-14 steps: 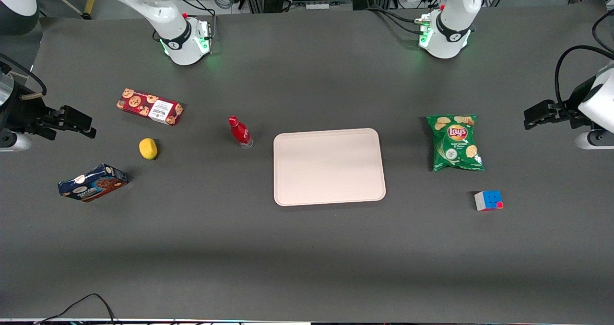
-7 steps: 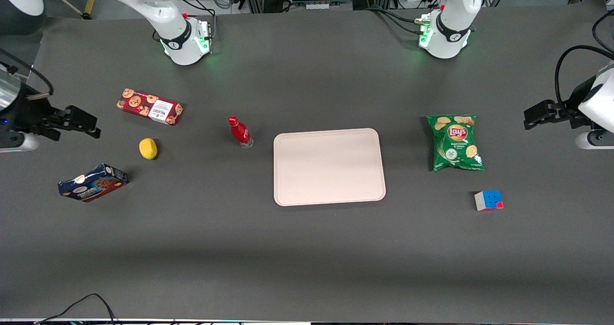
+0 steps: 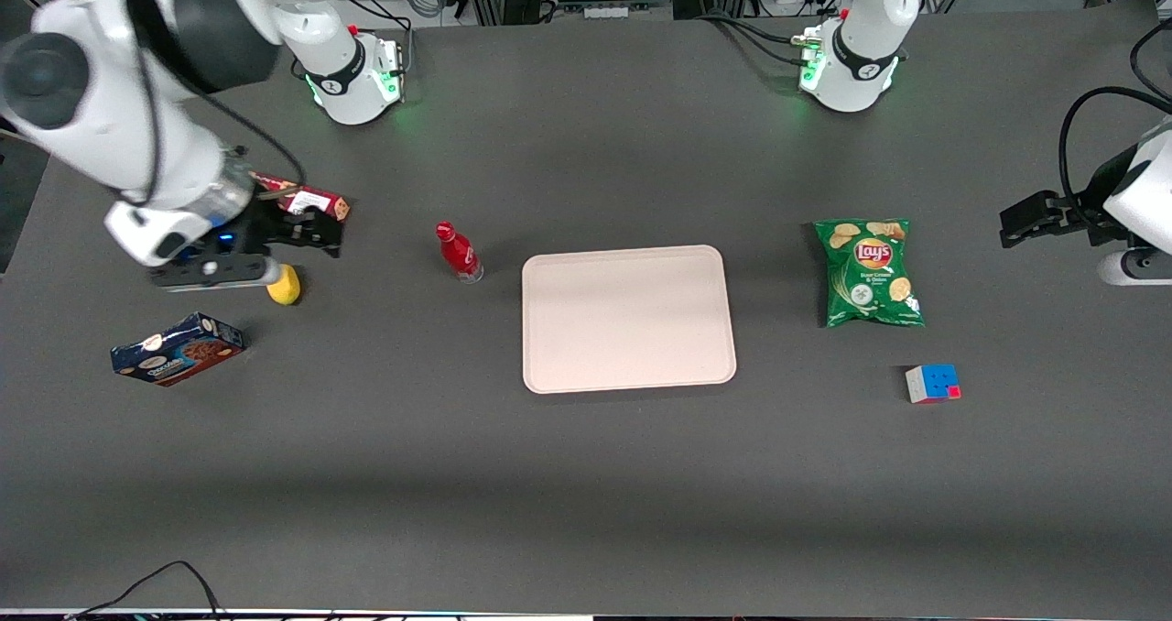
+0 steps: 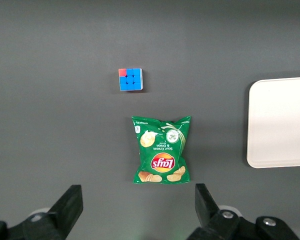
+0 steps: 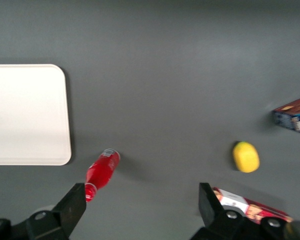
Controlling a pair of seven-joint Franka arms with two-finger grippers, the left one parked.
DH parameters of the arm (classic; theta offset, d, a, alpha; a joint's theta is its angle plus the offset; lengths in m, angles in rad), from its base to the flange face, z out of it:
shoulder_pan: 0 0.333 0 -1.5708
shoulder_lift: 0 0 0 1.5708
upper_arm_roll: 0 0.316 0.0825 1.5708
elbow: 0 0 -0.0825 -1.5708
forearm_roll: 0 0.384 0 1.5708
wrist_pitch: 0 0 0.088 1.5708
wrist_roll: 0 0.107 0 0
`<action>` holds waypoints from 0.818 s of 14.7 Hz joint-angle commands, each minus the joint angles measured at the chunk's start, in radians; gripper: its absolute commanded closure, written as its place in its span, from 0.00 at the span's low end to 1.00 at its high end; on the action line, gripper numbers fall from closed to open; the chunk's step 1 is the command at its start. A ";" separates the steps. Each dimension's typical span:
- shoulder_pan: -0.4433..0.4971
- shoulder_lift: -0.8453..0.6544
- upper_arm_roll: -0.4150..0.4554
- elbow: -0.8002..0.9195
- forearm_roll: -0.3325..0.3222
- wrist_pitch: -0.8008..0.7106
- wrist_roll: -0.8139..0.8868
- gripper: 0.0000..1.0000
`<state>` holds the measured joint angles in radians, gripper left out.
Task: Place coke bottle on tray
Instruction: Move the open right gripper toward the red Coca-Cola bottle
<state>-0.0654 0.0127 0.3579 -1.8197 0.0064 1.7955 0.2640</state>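
Observation:
The coke bottle [image 3: 460, 253], small and red with a red cap, stands upright on the dark table beside the tray [image 3: 628, 319], toward the working arm's end. The tray is large, flat and pale pink-beige, with nothing on it. My right gripper [image 3: 316, 234] hovers above the table over the cookie box and lemon, well short of the bottle. In the right wrist view the gripper [image 5: 140, 200] is open and empty. The bottle [image 5: 101, 170] shows close to one fingertip [image 5: 75, 197], with the tray [image 5: 25, 115] beside it.
A red cookie box [image 3: 316, 204] and a lemon [image 3: 286, 287] lie partly under my gripper. A blue box [image 3: 177, 349] lies nearer the front camera. A green chips bag [image 3: 868, 273] and a colour cube [image 3: 932, 383] lie toward the parked arm's end.
My right arm has swung in from the table's edge toward the bottle and now hangs over the cookie box and lemon. The bottle and tray have not moved.

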 commanded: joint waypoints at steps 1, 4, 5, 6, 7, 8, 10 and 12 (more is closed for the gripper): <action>-0.010 -0.129 0.097 -0.265 0.004 0.181 0.116 0.00; -0.008 -0.134 0.180 -0.380 0.020 0.304 0.187 0.00; -0.008 -0.143 0.202 -0.426 0.020 0.362 0.213 0.00; -0.008 -0.143 0.222 -0.467 0.020 0.410 0.234 0.00; -0.008 -0.143 0.237 -0.499 0.020 0.456 0.256 0.00; -0.008 -0.139 0.246 -0.527 0.020 0.493 0.264 0.00; -0.007 -0.132 0.248 -0.564 0.020 0.547 0.265 0.00; 0.001 -0.131 0.256 -0.587 0.049 0.576 0.265 0.00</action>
<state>-0.0647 -0.0871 0.6004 -2.3582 0.0119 2.3206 0.5130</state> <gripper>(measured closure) 0.000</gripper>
